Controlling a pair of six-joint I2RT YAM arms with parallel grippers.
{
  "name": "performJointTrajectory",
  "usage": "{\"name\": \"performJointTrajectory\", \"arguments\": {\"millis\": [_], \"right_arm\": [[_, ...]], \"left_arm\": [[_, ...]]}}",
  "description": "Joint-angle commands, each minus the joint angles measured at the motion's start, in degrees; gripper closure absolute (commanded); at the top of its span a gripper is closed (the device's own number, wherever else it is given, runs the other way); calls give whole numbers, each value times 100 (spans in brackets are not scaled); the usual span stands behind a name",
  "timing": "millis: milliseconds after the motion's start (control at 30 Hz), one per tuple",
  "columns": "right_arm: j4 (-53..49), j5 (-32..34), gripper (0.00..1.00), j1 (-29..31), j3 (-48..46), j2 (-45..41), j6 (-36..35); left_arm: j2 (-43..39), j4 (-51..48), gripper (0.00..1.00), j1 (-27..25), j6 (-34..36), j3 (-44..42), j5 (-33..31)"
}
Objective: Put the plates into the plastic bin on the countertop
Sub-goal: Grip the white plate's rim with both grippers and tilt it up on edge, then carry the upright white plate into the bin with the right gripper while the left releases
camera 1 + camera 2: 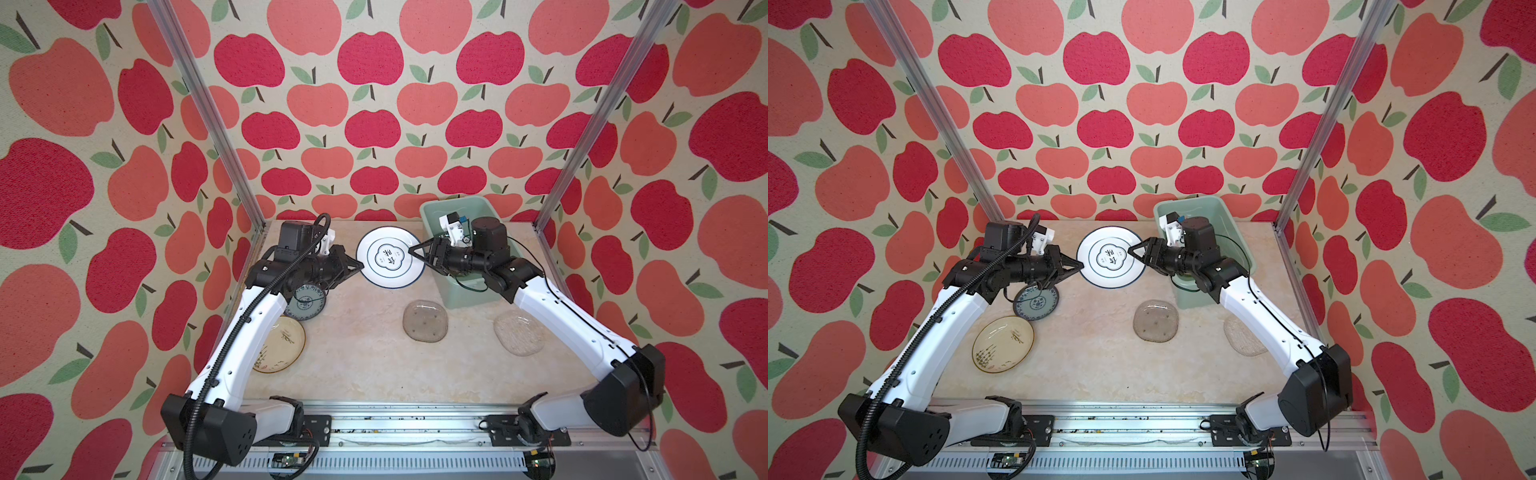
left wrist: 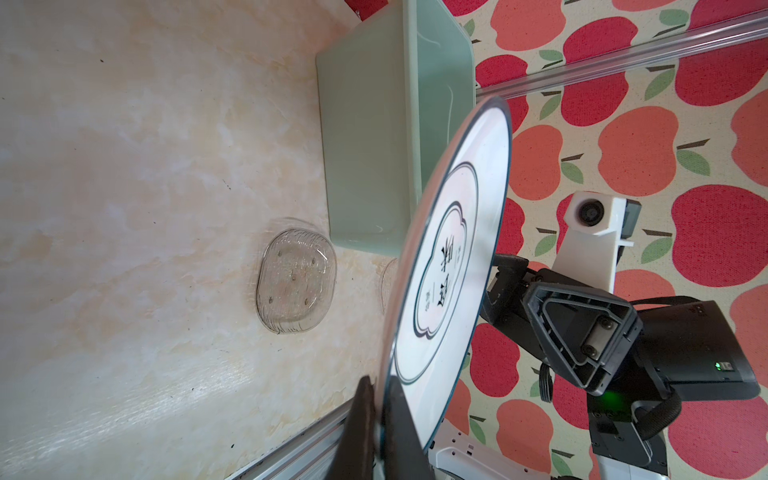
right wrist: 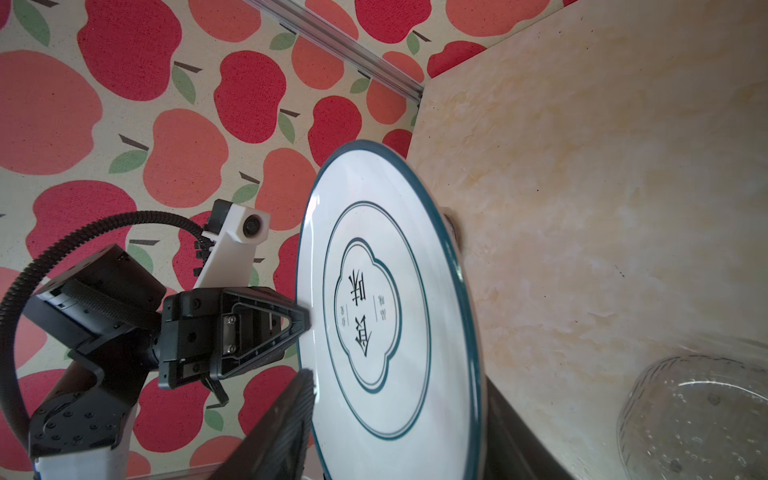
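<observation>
L gripper [image 1: 360, 266]: jaws clamped on the left rim of the white plate [image 1: 390, 257]. It carries the plate face up, clear of the countertop [image 1: 365, 365], at upper ctr in both top views. We judge the rim pinch is used because a flat plate offers a parallel jaw no other edge.

R gripper [image 1: 411, 250]: jaws apart, one on either side of the opposite rim. The pads do not yet grip the plate.

We read this as a hand-over. Taking opposite rims keeps the two grippers from fouling each other, and the R arm sits nearer the plastic bin [image 1: 457, 200]. The bin stands just right of the plate, at upper right of the countertop, partly hidden by that arm.

Not binned:
- blue-patterned plate [image 1: 308, 303], under the L arm
- cream plate [image 1: 280, 345], lower left
- clear glass plate [image 1: 425, 321], lower ctr
- second glass plate [image 1: 519, 332], lower right
</observation>
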Motion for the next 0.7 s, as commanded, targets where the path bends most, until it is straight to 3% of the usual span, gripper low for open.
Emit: {"name": "performJointTrajectory", "arguments": {"millis": [0, 667], "right_arm": [[382, -297, 48, -12, -60, 118, 239], [577, -286, 92, -30, -8, 186, 445]], "left_arm": [[-101, 391, 100, -66, -134, 101, 37], [171, 571, 97, -513, -248, 233, -76]]}}
